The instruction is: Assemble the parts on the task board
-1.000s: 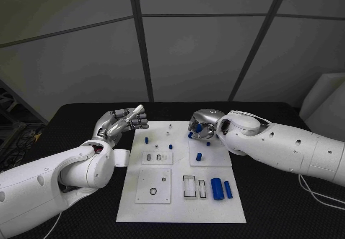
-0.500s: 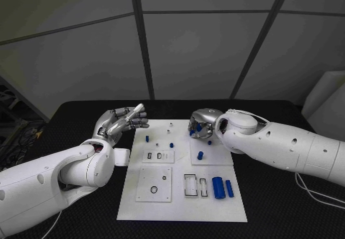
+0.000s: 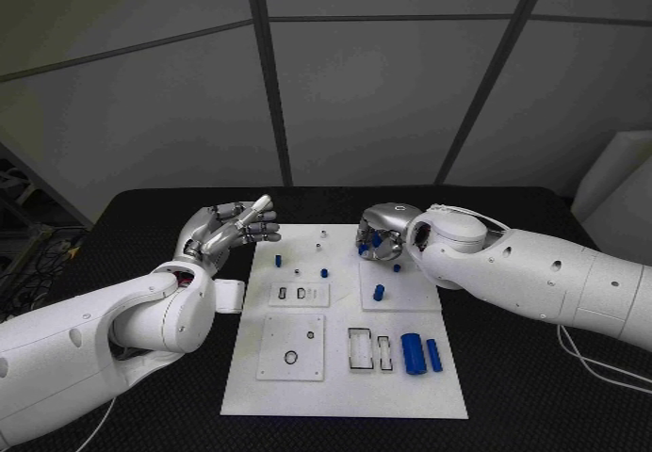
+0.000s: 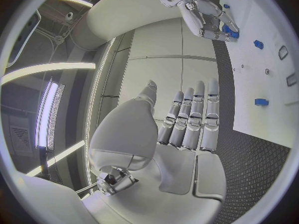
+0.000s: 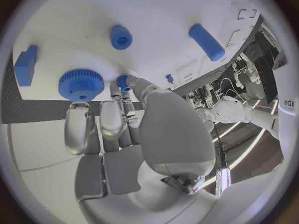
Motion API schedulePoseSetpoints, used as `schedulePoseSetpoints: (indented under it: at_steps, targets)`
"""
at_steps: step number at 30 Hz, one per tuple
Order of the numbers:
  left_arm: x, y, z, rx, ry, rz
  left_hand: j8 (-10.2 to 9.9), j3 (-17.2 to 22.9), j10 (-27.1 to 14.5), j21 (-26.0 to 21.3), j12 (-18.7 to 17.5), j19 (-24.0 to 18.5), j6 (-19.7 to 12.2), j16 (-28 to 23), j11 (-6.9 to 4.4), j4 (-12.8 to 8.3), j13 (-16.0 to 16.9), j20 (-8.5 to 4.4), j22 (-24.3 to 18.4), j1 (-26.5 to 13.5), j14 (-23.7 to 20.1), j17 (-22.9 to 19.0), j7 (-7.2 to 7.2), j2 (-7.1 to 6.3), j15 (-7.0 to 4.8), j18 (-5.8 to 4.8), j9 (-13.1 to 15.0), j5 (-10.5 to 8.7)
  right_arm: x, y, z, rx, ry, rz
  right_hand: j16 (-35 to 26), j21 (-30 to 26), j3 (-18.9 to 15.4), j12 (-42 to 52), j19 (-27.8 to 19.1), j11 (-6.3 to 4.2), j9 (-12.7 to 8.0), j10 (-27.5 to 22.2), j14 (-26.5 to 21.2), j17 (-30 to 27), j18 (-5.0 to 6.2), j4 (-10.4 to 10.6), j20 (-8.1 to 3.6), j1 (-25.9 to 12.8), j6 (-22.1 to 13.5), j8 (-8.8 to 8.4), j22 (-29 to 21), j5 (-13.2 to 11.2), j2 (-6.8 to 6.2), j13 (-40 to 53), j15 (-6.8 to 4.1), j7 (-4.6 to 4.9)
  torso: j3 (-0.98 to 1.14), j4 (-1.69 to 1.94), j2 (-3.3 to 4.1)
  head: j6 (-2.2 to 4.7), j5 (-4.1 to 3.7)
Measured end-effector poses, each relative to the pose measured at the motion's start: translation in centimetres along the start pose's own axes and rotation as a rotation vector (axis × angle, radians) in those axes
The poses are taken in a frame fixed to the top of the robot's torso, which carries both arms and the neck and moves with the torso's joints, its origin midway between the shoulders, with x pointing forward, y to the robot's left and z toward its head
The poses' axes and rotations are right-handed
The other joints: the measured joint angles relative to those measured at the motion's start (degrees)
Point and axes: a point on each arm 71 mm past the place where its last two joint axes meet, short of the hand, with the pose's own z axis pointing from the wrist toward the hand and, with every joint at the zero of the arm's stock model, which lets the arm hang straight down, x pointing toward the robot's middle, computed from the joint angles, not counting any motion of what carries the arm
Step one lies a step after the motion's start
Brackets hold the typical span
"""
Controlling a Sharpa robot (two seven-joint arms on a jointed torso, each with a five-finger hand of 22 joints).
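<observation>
Head view: right hand [image 3: 382, 240] has barely shifted over the task board's [image 3: 340, 400] far edge, its fingers now at a blue gear [image 5: 81, 84], grip unclear; left hand [image 3: 228, 231] stays released beside the board; assembly looks hardly advanced.

Clearances about the task board [image 3: 347, 395]. The left hand [image 3: 227, 229] hangs over the black table [image 3: 163, 212] beside the board's far left corner, fingers extended and apart, touching nothing. The right hand [image 3: 382, 240] occupies the far right portion of the board, pinching a small blue part [image 5: 123, 81] beside a blue gear [image 5: 81, 84]. Small metal and blue parts sit between the two hands on the board's far half. Two blue cylinders [image 3: 420, 357] lie along the near right edge. The near left portion carries only flat plates [image 3: 291, 350].
</observation>
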Motion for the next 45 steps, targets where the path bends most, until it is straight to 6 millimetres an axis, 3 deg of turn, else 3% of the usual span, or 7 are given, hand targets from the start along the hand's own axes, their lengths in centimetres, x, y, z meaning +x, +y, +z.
schedulePoseSetpoints:
  at_steps: [1, 12, 23, 34, 45]
  targets:
    - [0.0, 0.0, 0.0, 0.0, 0.0, 0.0, 0.0, 0.0, 0.0, 0.0, 0.0, 0.0, 0.0, 0.0, 0.0, 0.0, 0.0, 0.0, 0.0, 0.0, 0.0, 0.0, 0.0, 0.0, 0.0, 0.0, 0.0, 0.0, 0.0, 0.1, 0.0, -0.003, -0.007, 0.001, 0.2, 0.3, 0.3, 0.1, 0.3, 0.0, 0.1, 0.2, 0.1, 0.2, -0.41, -0.2, 0.08, 0.1, 0.3, 0.0, 0.2, -0.3, 0.14, 0.0, -0.05, -0.12, 0.01, 0.0, 0.01, 0.01, -0.01]
    - [-0.1, 0.0, 0.0, -0.001, -0.002, 0.001, 0.0, -0.2, -0.2, 0.2, 0.0, 0.0, 0.0, 0.0, 0.2, -0.2, 0.0, 0.0, 0.1, 0.0, 0.0, 0.1, 0.0, 0.0, 0.0, 0.0, -0.1, 0.0, -1.1, 1.0, -0.6, -0.042, -0.14, 0.029, 0.7, 0.7, 0.8, 0.2, 0.5, 0.41, 0.4, 0.6, 0.1, 0.7, -0.39, -0.7, -0.17, 0.7, 1.0, 0.38, 0.3, -0.6, 0.67, 0.4, -0.05, -0.11, 0.01, -0.03, 0.04, 0.64, 0.18]
    - [-0.1, 0.0, 0.0, -0.004, 0.0, 0.001, 0.0, -0.2, -0.2, 0.2, -0.3, 0.0, 0.0, 0.0, 0.2, -0.2, 0.0, 0.0, 0.1, 0.0, 0.0, 0.1, 0.0, 0.0, 0.0, 0.0, -0.1, 0.0, -2.2, 2.7, 1.8, -0.047, -0.229, 0.04, 1.0, 0.9, 0.8, 0.2, 0.5, 0.41, 0.4, 0.6, 0.1, 0.9, -0.38, -0.7, -0.17, 0.8, 1.0, 0.37, 0.3, -0.7, 0.8, 0.4, -0.05, -0.11, -0.03, 0.14, 0.27, 1.3, 0.02]
    - [0.1, 0.1, 0.1, -0.007, 0.006, -0.002, -0.2, -0.2, -0.2, 0.2, -0.3, 0.0, 0.0, 0.0, 0.2, -0.2, -0.1, 0.0, 0.1, 0.0, 0.0, 0.1, 0.0, 0.0, 0.0, 0.0, -0.1, 0.0, -2.1, 4.0, 3.7, -0.048, -0.241, 0.042, 1.3, 0.9, 1.2, -0.1, 0.5, 0.4, 0.4, 0.6, 0.1, 1.1, -0.38, -0.7, -0.17, 0.8, 1.0, 0.32, 0.3, -0.5, 0.8, 0.4, -0.05, -0.1, -0.18, 0.47, 0.46, 1.24, 0.18]
    - [0.2, 0.0, 0.1, -0.009, 0.011, -0.005, -0.2, -0.2, -0.2, 0.2, -0.5, 0.0, 0.0, 0.0, 0.2, -0.2, -0.1, 0.0, 0.2, 0.0, 0.0, 0.2, 0.0, 0.0, 0.0, 0.0, -0.1, 0.0, -1.9, 4.2, 4.4, -0.039, -0.221, 0.035, 1.3, 0.9, 1.2, -0.2, 0.7, 0.4, 0.4, 0.6, 0.1, 1.0, -0.37, -0.7, 0.03, 0.8, 1.0, 0.18, 0.3, -0.5, 0.79, 0.3, -0.05, -0.1, -0.2, 0.55, 0.56, 1.16, 0.16]
